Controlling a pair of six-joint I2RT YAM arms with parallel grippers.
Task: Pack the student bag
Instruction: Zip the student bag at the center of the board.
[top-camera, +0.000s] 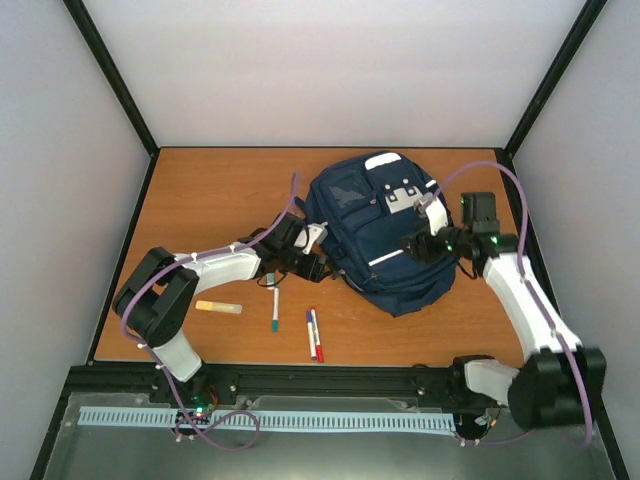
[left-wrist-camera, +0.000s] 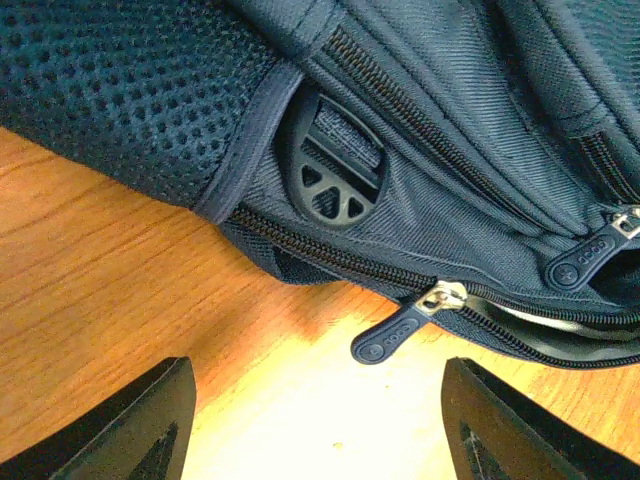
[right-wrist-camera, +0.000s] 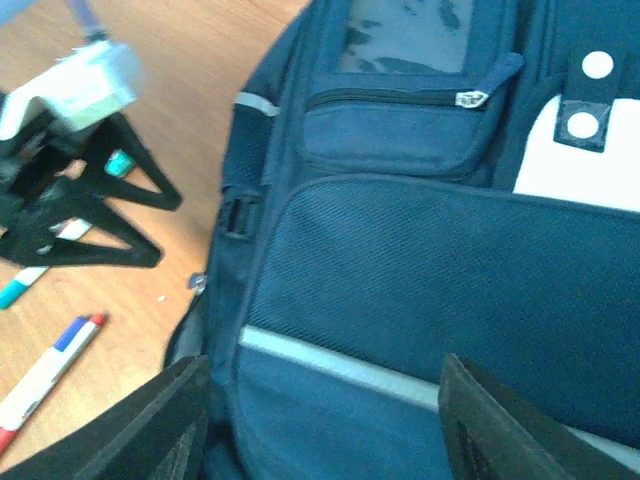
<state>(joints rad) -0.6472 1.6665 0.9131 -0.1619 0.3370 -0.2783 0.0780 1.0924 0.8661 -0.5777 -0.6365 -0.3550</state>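
- The student bag lies flat on the right-centre of the table with its front pockets facing up.
- The step in hand looks to be opening the main compartment from the bag's left side. A zipper pull lies just ahead of the left gripper, at the seam where fabric meets wood. The track beside it gapes a little.
- To do this well, bring the fingers down on either side of the flat tab and pinch it across its broad faces. Then draw along the line of the teeth rather than upward (a lift would likely drag the whole bag).
- The left gripper's fingers stand wide apart with nothing between them.
- The right gripper hovers over the front panel near the white stripe. Its fingers are also spread and pinch nothing I can see. Pressing down there should anchor the bag against the pull.
- The bag is coarse woven navy fabric with a dimpled mesh panel and a hard black plastic buckle. The pull is a rounded, rubbery-looking tab on a metal slider. The body is soft and will likely bunch.
- Out on the smooth wood-grain top lie a pair of pens, a green-tipped pen and a yellow stick. All are near the bag and not yet packed.
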